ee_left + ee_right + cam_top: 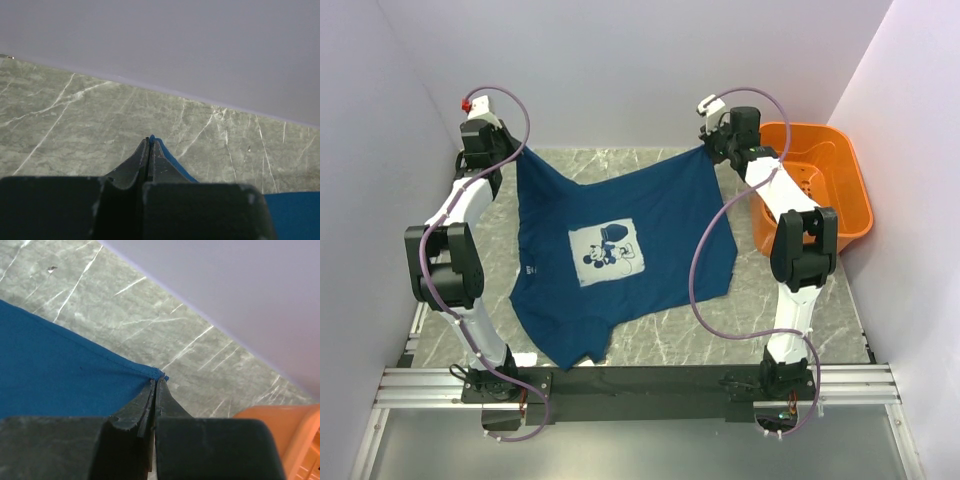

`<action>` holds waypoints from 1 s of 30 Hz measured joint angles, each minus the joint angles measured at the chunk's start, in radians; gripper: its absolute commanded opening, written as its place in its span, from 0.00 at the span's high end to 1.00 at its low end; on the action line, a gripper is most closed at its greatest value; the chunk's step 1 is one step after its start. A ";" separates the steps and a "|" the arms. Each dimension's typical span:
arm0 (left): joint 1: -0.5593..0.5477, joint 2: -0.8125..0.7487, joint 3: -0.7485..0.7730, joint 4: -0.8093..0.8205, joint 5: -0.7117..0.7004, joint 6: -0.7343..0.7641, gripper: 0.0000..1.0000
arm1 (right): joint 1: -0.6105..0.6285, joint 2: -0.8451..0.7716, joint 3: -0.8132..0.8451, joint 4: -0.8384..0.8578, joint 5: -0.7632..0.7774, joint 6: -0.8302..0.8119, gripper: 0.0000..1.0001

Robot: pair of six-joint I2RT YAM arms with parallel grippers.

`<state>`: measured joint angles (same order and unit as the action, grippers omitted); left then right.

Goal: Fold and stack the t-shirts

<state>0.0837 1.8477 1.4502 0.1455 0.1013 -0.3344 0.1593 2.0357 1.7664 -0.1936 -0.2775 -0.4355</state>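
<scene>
A dark teal-blue t-shirt point(650, 215) with a pale print of a dark figure point(607, 253) is stretched between the two arms at the back of the table, its lower part lying on the marble. My left gripper point(517, 152) is shut on the shirt's far left corner; the left wrist view shows blue cloth point(172, 160) pinched at the tips of that gripper point(149, 140). My right gripper point(708, 148) is shut on the far right corner, and in the right wrist view the hem point(90, 375) runs into its closed tips point(156, 381).
An orange plastic basket point(840, 180) stands at the back right beside the right arm, its rim point(280, 415) showing in the right wrist view. Pale walls enclose the grey marble table point(760, 320) on three sides. A black rail point(640, 385) runs along the near edge.
</scene>
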 measured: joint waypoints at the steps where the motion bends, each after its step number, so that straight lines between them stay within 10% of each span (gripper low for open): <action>1: 0.000 0.000 0.000 -0.001 0.004 0.003 0.99 | 0.000 0.000 0.001 0.001 0.001 0.000 1.00; 30: 0.000 -0.239 -0.206 -0.027 0.141 0.112 0.99 | -0.013 0.042 0.015 -0.087 -0.038 -0.008 1.00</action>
<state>0.0837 1.6085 1.2446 0.1181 0.2420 -0.2226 0.1459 2.0781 1.7817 -0.2806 -0.3153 -0.4431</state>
